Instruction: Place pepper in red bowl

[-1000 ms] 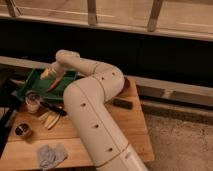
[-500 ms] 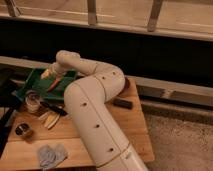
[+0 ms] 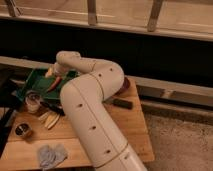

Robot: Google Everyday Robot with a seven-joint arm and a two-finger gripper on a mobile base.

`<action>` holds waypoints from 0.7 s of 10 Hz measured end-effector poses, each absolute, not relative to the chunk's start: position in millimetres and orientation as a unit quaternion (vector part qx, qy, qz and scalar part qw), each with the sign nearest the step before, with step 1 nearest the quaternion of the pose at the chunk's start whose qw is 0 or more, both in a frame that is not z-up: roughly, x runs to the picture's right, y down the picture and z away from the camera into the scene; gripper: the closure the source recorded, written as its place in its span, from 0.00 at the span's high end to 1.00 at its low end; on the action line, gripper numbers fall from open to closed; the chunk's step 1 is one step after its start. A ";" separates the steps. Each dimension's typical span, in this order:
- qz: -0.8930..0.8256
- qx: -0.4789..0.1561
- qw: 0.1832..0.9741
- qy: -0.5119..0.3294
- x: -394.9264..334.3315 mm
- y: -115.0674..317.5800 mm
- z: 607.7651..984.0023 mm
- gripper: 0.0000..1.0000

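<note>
My gripper [image 3: 52,75] reaches over the green tray [image 3: 30,82] at the back left of the wooden table [image 3: 127,125]. A slim red-orange pepper [image 3: 56,83] hangs or lies just below the gripper, over the tray; I cannot tell whether it is held. A peach-coloured patch shows at the gripper. A dark reddish round edge [image 3: 123,85] peeks out behind my arm's right side; I cannot tell whether it is the red bowl.
A white jar [image 3: 33,103] and a black tool [image 3: 50,108] sit in front of the tray. Pale yellow pieces [image 3: 49,120], a small metal cup [image 3: 22,131], a grey cloth [image 3: 50,155] and a black block [image 3: 122,103] lie on the table. A dark wall stands behind.
</note>
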State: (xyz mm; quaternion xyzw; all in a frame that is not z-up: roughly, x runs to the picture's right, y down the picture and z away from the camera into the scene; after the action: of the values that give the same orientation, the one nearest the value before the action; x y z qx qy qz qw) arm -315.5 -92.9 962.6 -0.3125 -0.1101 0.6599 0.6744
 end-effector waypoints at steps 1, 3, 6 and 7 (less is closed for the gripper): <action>0.663 -0.309 0.673 -0.107 -314.4 -90.1 965.5 0.69; 0.668 -0.307 0.669 -0.109 -314.8 -86.9 969.5 0.69; 0.670 -0.319 0.658 -0.126 -324.9 -85.2 978.0 0.69; 0.669 -0.328 0.654 -0.132 -331.0 -82.3 981.1 0.69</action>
State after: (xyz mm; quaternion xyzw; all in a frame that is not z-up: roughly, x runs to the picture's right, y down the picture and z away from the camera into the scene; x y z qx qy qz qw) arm -331.0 -82.3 981.1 -0.3278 -0.1318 0.6691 0.6538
